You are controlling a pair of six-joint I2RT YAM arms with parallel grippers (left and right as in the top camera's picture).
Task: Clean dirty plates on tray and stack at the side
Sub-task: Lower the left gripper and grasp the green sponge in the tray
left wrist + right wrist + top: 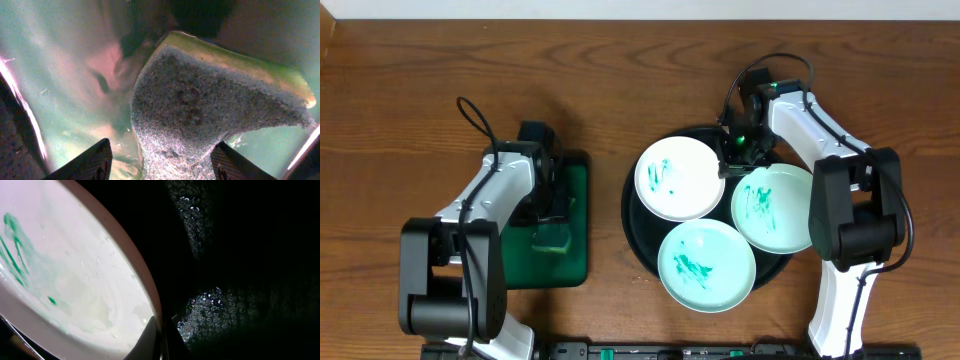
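Plates, three of them, are sitting on the black tray (633,238) right of centre, all showing teal smears, so nothing is looking clean or stacked yet. Starting at the left, the left gripper (162,157) is reaching down into the green tray (576,185). Its jaws are standing wide apart and straddling the sponge (200,110). The fingers (95,162) are flanking it without pinching it, which I am reading as lining up to collect the wiping tool. Moving across, the far plate (678,176) is lying at the back left of the black tray. The near plate (706,264) is sitting at the front and the right plate (775,208) beside it, each close against its neighbours and hanging a little over the raised rim. At the right, the right gripper (740,155) is coming in low at the far plate's edge. In the wrist view its jaws are looking nearly closed, nipping that white rim (142,287), probably to steady or lift the plate for wiping. Everything is resting on a dark wooden table (420,80) with plenty of bare surface showing at the far left. Only a pale strip is running along its far edge, so the room beyond is staying out of sight.
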